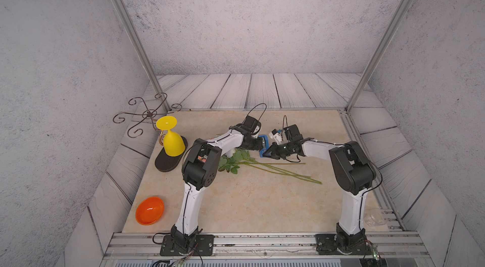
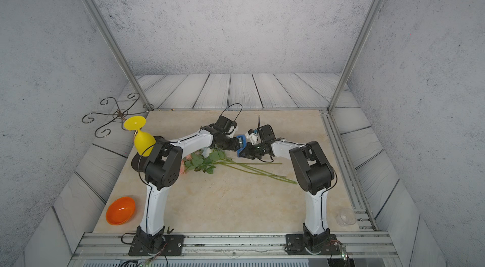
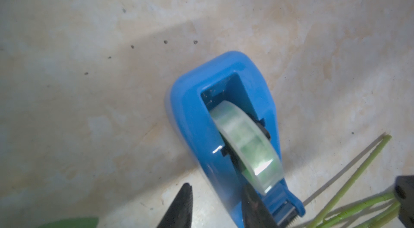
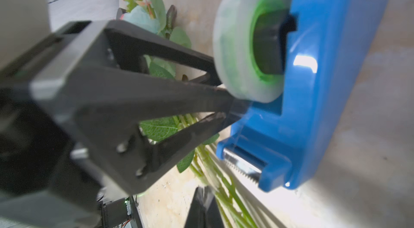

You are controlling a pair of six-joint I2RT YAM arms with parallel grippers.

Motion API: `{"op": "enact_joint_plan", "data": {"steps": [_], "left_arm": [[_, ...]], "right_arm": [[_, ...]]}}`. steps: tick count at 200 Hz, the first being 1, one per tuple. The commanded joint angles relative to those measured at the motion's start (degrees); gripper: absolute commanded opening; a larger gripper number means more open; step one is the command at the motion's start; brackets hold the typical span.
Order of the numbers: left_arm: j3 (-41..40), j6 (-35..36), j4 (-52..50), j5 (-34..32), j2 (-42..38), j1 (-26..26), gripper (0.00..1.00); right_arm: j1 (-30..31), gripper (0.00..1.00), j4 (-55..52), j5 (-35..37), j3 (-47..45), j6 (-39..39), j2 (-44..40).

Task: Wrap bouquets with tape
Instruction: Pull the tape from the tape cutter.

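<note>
left pincer (image 3: 217, 190) jaws stand apart astride the tape dispenser (image 3: 190, 112) at its cutter end, seemingly not yet gripping. right pincer (image 1: 266, 153) is closed, tip just beside that end. the bouquets (image 1: 252, 164) lie flat on the counter (image 1: 249, 200), near both pincers. the dispenser looks light, hard and slick, so pinch its flat sides. the bouquets look thin and springy, so hold them mid-stem.
</note>
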Motion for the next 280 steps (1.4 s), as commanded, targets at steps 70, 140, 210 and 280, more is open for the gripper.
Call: {"op": "enact_joint_plan", "data": {"steps": [70, 140, 210, 280], "left_arm": [[-1.1, 1.0, -1.7, -4.0, -2.1, 0.1, 0.39], [-3.8, 1.8, -1.1, -2.4, -3.2, 0.0, 0.37], [-2.9, 2.4, -1.6, -0.9, -3.2, -0.4, 0.38], [-2.7, 0.1, -1.1, -0.7, -2.9, -0.4, 0.39]], "right_arm": [[2.1, 0.00, 4.8, -2.7, -5.5, 5.6, -4.7], [2.9, 0.00, 3.7, -1.7, -6.5, 5.9, -5.8], [2.6, 0.00, 1.1, -1.6, -8.3, 4.5, -8.6], [2.6, 0.00, -4.2, -1.2, -6.4, 2.2, -11.1]]}}
